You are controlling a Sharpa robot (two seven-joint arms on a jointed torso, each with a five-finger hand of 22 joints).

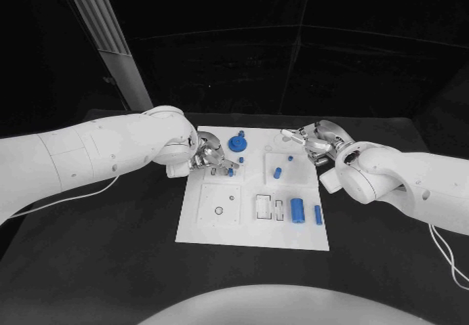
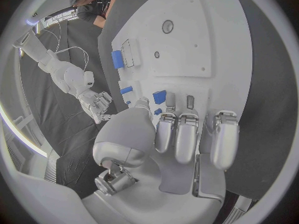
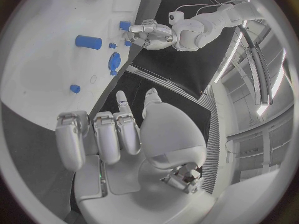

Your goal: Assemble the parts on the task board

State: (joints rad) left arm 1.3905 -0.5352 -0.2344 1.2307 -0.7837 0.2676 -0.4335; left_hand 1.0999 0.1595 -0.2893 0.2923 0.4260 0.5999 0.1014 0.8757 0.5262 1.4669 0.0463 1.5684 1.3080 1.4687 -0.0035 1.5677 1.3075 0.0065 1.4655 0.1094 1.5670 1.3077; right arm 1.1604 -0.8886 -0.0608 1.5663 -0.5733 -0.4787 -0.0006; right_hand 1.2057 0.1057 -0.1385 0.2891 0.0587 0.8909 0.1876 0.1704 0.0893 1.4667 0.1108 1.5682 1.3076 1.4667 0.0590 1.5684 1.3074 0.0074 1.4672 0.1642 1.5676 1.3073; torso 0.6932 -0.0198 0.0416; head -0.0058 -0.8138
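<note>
The white task board point(image 1: 252, 233) lies in the middle of the table. On it are a round blue part point(image 1: 238, 143), a short blue peg point(image 1: 278, 171), a blue cylinder point(image 1: 297, 211) and a blue bar point(image 1: 318, 214). My left hand point(image 1: 208, 157) reaches over the board's far left area. Its thumb and a fingertip are apart above a small blue part point(image 2: 158, 111), just beside a blue block point(image 2: 159, 96) on the board. My right hand point(image 1: 314, 142) hovers at the board's far right edge, fingers apart and holding nothing. The cylinder point(image 3: 88, 42) and round part point(image 3: 114, 62) lie ahead of it.
The board has rectangular slots point(image 1: 266, 206) and a square plate with round holes point(image 1: 221, 202) on its near half. A pale post point(image 1: 122, 57) rises beyond the table's far left. Black table surface point(image 1: 108, 257) surrounds the board.
</note>
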